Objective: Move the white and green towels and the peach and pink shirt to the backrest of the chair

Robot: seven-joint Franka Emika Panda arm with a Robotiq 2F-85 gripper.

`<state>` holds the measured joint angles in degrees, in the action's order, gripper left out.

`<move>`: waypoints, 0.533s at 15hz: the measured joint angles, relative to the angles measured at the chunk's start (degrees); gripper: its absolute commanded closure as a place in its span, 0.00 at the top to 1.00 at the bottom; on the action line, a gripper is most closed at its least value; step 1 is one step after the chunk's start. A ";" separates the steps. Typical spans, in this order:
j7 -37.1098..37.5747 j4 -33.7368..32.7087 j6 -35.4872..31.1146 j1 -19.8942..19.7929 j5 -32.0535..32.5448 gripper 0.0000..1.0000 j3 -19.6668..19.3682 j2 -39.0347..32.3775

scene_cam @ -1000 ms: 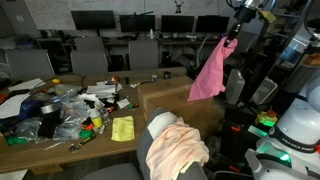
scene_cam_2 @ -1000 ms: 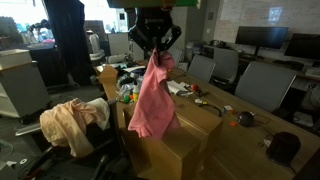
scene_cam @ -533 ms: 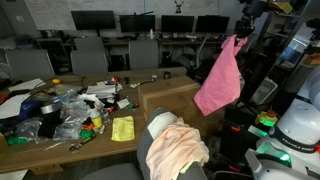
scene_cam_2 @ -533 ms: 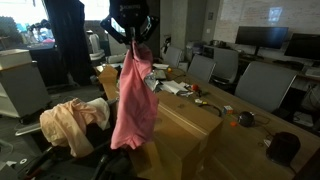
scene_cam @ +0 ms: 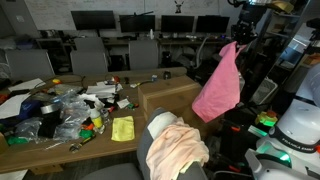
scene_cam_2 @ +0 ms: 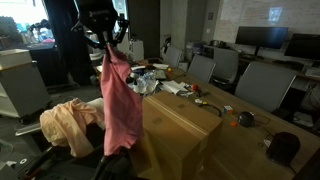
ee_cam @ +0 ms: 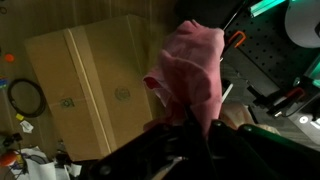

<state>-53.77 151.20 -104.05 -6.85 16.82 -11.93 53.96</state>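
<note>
Hand [scene_cam_2: 104,42] clenched on the top edge of the pink shirt [scene_cam_2: 120,100], which hangs in the air beside the cardboard box [scene_cam_2: 185,125]. Peach shirt [scene_cam: 178,148] lies draped over the near chair backrest [scene_cam: 157,124].

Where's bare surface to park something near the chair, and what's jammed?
Bare: the cardboard box top, between the hanging pink shirt and the table; the table beside it, mostly. Crowded: the bag-and-plastic pile by the yellow cloth; the peach shirt drapes the chair backrest.
</note>
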 measured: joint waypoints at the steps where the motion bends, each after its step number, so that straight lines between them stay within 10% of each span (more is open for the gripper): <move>1: 0.14 0.81 0.24 1.15 0.38 0.01 1.42 0.34; 8: 4.25 4.87 1.79 10.97 1.04 0.01 11.63 1.09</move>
<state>-49.52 156.07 -102.26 4.12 17.86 -0.30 55.05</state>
